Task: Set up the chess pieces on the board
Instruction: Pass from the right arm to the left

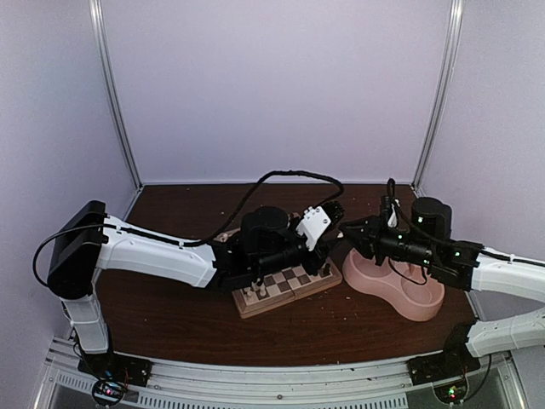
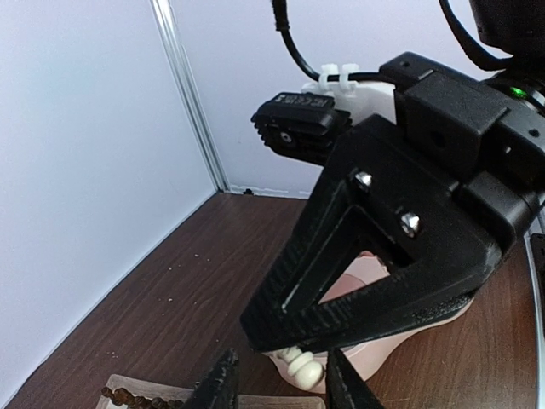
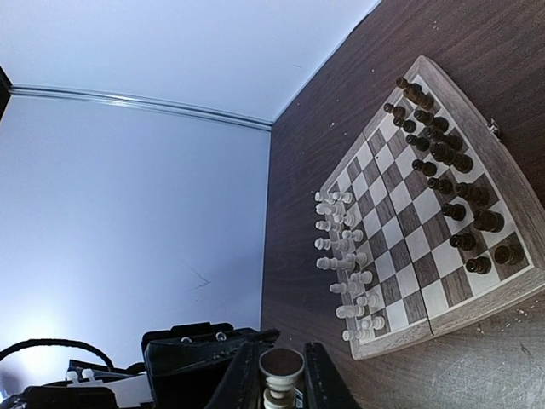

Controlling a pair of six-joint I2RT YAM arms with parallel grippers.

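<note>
Cream-white chess piece (image 2: 302, 365) is pinched at the very tip of the right fingers (image 2: 358, 281), which are clamped tight on it. It hangs in the air above the bench (image 1: 170, 324), off the board's far right corner. From the right wrist its round dark base faces the camera, so the long axis seems to run back along those fingers. Around it, the left fingers (image 2: 223, 383) stand partway open, one at 9 o'clock and one at 3 o'clock of the piece. The 3 o'clock one is just beside it, and I see no firm contact yet. The right fingers reach in from 1 o'clock. The board (image 1: 294, 285) lies at 7 o'clock of this meeting point, the pink bowl (image 1: 426, 302) at 4 o'clock. Looks like a hand-over, with the left arm nearer the board.
</note>
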